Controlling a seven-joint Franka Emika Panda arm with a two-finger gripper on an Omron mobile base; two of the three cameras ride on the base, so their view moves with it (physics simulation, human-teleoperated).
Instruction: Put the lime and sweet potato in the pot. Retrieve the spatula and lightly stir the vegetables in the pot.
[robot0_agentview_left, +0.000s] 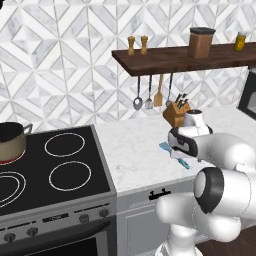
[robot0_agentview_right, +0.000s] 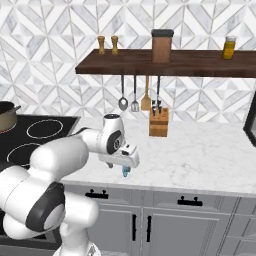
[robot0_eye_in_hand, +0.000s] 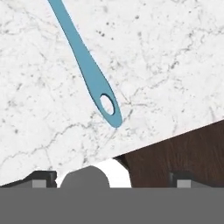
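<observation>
Reaching step: fetching the spatula; stirring not yet begun.
Pot: squat tan-beige pot (robot0_agentview_left: 11, 141) on the black stove, far left, contents hidden.
Spatula: flat blue spatula (robot0_eye_in_hand: 89, 72) lies on the white marble counter (robot0_agentview_left: 135, 150), below the hand.
Gripper: gripper (robot0_eye_in_hand: 111, 179) spread wide, holding nothing.
Next: lower, straddle the handle, close.

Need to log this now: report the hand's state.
Hand: open, holding nothing, above the blue spatula lying on the marble counter.
</observation>
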